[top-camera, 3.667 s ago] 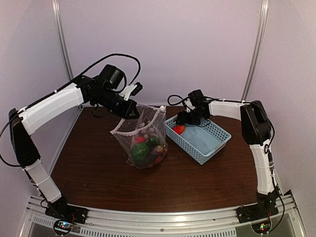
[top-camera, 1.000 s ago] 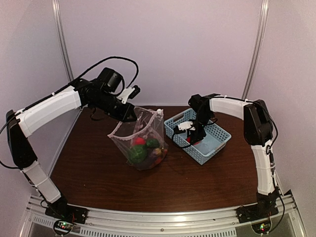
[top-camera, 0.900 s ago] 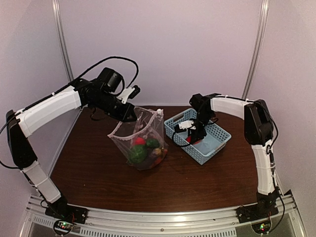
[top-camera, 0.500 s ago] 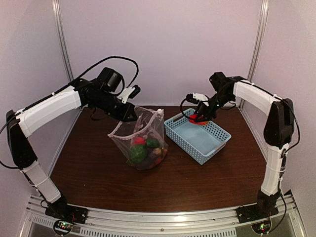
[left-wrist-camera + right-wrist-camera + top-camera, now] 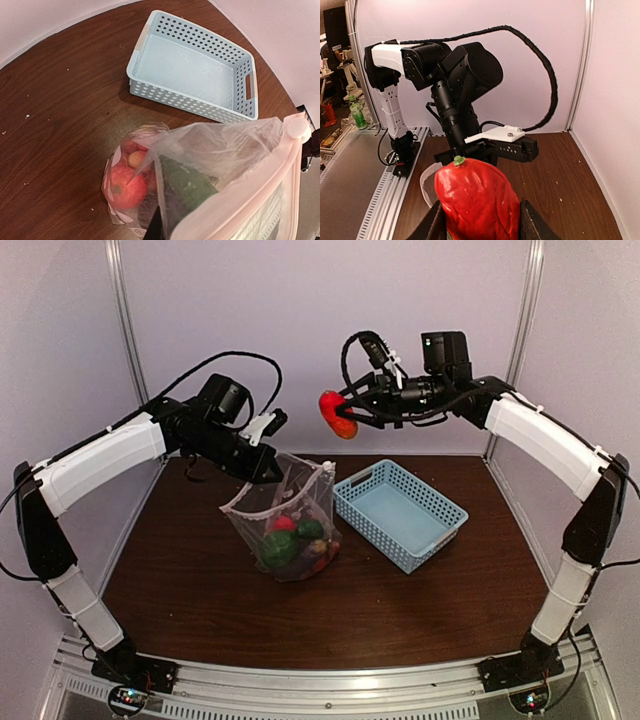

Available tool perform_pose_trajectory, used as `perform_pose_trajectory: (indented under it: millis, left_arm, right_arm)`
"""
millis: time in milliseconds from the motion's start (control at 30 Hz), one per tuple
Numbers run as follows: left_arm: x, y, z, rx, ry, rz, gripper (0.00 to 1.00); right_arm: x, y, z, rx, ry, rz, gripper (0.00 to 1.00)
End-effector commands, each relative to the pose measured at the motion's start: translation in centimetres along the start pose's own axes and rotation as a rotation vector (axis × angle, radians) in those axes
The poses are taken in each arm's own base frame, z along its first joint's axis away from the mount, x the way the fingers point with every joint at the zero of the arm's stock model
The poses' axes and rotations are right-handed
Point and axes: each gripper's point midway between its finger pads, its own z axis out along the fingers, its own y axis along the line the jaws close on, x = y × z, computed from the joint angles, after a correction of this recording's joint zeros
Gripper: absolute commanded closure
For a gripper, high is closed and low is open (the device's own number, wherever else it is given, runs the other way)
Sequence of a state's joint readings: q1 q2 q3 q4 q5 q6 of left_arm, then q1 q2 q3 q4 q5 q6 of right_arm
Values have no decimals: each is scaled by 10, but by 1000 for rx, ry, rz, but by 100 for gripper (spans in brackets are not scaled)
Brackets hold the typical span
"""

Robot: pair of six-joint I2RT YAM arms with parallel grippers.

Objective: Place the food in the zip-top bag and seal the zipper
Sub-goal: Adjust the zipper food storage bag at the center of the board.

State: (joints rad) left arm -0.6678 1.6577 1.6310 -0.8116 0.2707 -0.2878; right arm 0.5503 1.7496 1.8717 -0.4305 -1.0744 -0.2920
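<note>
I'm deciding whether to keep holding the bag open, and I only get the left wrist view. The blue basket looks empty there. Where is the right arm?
Observer: The right gripper is raised high above the table, shut on a red toy piece.
Operator: Is it over the bag?
Observer: In the top view it shows up and to the right of the zip-top bag mouth, not directly above. Its height makes the true offset hard to judge.
Operator: Does my left gripper's hold look good from outside?
Observer: Yes. The left gripper is closed on the bag's far left rim, holding the mouth lifted and open.
</note>
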Motion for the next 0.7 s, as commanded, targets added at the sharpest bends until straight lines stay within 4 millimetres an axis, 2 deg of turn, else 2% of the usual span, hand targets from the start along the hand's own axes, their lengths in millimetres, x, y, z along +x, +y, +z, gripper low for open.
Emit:
perform_pose_trajectory:
  millis: [0, 200, 433, 667]
  left_arm:
    - [-22, -9, -5, 31, -70, 15, 100]
    - [-20, -12, -5, 47, -73, 16, 100]
    - [-24, -15, -6, 65, -88, 17, 100]
    - [-27, -15, -9, 66, -99, 15, 100]
  right_arm:
    - [-21, 16, 33, -151, -131, 141, 71]
    - [-23, 37, 60, -246, -183, 172, 71]
    - [-14, 43, 69, -316, -259, 254, 69]
    - [24, 33, 82, -263, -205, 253, 62]
